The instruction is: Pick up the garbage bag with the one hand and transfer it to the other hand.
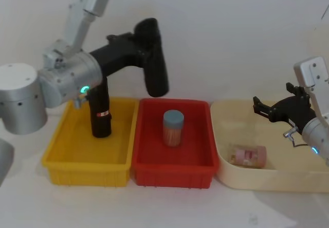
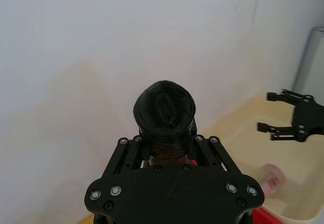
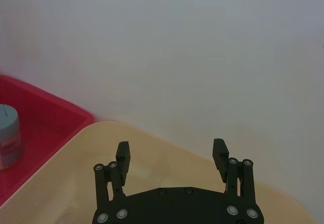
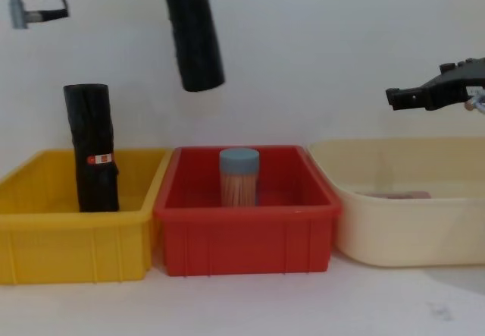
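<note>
A white counter runs up to a bare white wall, and three bins stand on it side by side: yellow bin, red bin and cream tub. The left gripper, green-lit, is raised above the bins with its fingers clamped on the upper part of the bag. The bag hangs in the air, slightly tilted, with its lower end over the red bin's left edge. A second black roll with a small red-and-white sticker stands upright in the yellow bin. A blue-lidded jar stands in the red bin. Something pink, perhaps a small jar on its side, lies in the tub. The right gripper, blue-lit, hovers over the tub, fingers spread apart and holding nothing.
</note>
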`<state>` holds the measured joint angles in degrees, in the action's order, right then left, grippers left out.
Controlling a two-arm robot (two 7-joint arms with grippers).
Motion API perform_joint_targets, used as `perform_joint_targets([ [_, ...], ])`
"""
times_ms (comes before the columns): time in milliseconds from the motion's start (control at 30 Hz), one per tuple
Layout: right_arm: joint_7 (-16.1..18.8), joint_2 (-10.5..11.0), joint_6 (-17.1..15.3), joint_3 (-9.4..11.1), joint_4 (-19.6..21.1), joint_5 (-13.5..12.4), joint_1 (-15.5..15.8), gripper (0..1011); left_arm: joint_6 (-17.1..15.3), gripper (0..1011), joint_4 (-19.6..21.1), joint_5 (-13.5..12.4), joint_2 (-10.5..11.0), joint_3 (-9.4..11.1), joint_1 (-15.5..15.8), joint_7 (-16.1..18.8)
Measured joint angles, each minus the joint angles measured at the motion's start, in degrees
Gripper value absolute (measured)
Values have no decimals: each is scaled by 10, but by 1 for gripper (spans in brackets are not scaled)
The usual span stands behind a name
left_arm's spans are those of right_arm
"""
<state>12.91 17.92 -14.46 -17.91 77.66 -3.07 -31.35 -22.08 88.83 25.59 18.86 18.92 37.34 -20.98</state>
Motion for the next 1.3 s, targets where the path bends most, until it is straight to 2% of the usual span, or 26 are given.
perform_joint_targets([
  [333,0,0,0,0,0,0,0,1004,1,370,-77,10,-24,40,44,-46],
  [567,10,0,3,1,4,-3,0,1004,5,370,-109,13,-33,56,61,-63],
  [800,38,5,9,4,16,-17,0,1004,7,370,-127,14,-39,65,71,-73],
  [1033,81,12,8,5,33,-44,-2,1004,9,370,-138,15,-42,71,77,-78],
  [1300,136,20,-6,2,51,-78,-8,1004,9,370,-145,16,-44,74,80,-82],
])
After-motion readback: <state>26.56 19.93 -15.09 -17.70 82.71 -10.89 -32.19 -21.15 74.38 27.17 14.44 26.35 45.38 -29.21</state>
